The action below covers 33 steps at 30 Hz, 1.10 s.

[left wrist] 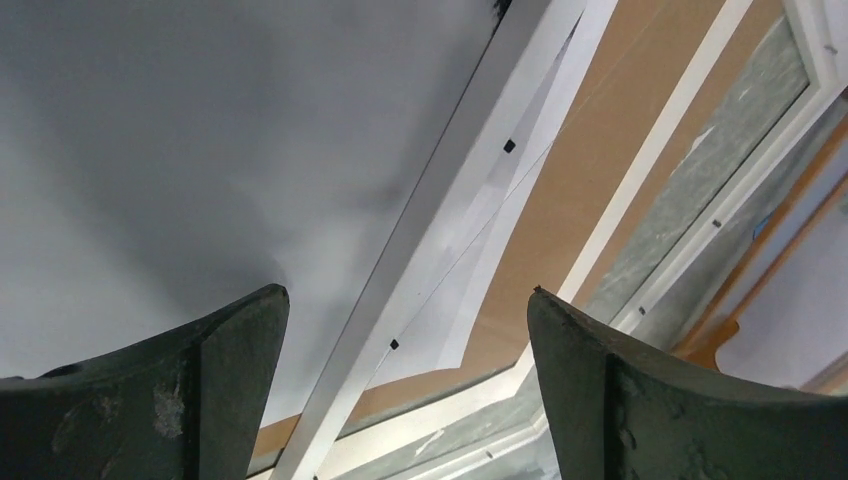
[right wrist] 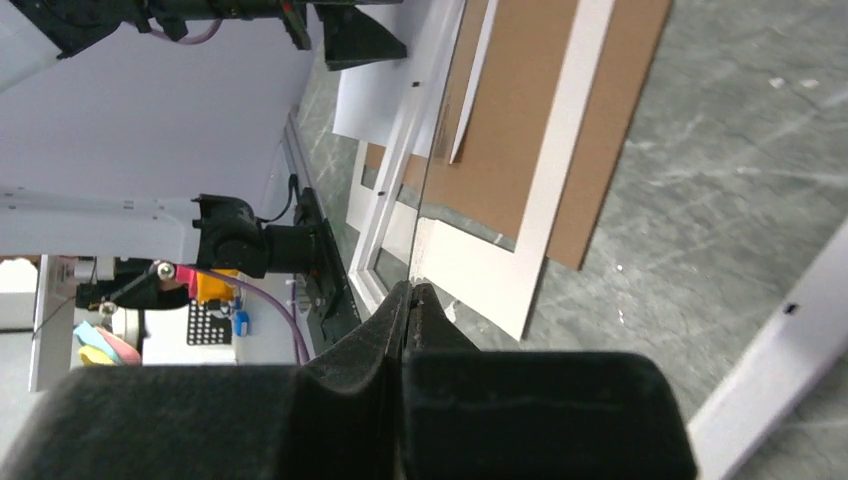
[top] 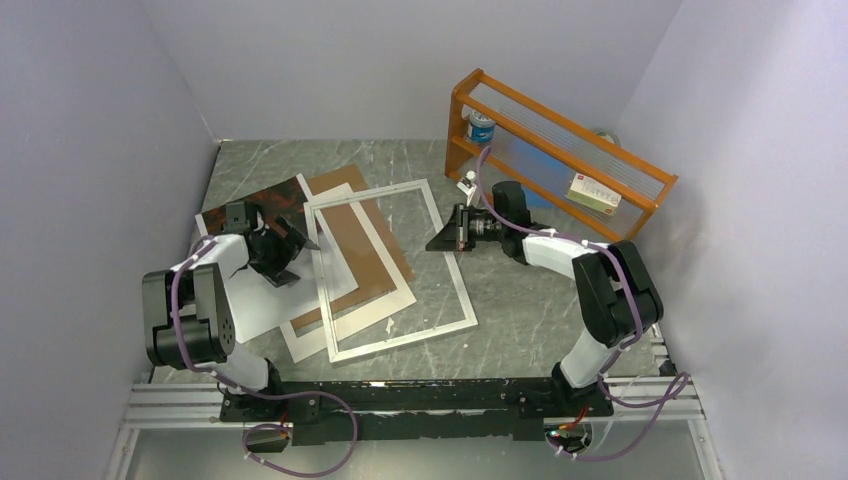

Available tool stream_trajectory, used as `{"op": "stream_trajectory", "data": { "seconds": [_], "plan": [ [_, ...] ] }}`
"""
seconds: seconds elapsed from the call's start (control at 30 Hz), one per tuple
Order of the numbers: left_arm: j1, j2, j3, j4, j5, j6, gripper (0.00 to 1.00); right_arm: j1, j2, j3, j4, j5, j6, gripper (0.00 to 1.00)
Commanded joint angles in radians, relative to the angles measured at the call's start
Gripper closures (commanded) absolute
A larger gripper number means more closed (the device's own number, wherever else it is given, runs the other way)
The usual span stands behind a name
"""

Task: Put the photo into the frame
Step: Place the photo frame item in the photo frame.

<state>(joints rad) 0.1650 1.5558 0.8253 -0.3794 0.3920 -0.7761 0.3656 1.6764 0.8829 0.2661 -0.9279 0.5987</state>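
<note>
The photo lies flat on the left of the table, its dark red half at the far end. The white frame lies in the middle, and its left side overlaps the photo's right edge. My left gripper hangs open low over that overlap. In the left wrist view the frame's bar runs between the fingers, with the pale photo to the left. My right gripper is shut, its tip at the frame's right side. The edge of a thin clear sheet shows at its fingertips.
A brown backing board and a white mat lie under and inside the frame. An orange wooden rack stands at the back right, with a can and a small box on it. Walls close in on three sides.
</note>
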Motion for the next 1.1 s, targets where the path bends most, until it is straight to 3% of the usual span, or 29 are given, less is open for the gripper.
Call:
{"op": "stream_trajectory", "data": {
  "seconds": [0.0,0.33,0.67,1.07],
  "plan": [
    [0.003,-0.087,0.038,0.001,-0.115,-0.02,0.06,0.022,-0.019,-0.001,0.158,-0.062,0.035,1.0],
    [0.017,-0.102,0.034,-0.014,-0.149,-0.04,0.06,0.04,-0.017,0.024,0.087,-0.049,-0.071,1.0],
    [0.021,-0.076,0.044,-0.011,-0.124,-0.04,0.06,0.045,-0.035,-0.01,0.235,-0.051,-0.049,1.0],
    [0.021,-0.061,0.029,0.008,-0.093,-0.045,0.06,0.046,0.023,0.011,0.242,-0.035,-0.062,1.0]
  ]
}}
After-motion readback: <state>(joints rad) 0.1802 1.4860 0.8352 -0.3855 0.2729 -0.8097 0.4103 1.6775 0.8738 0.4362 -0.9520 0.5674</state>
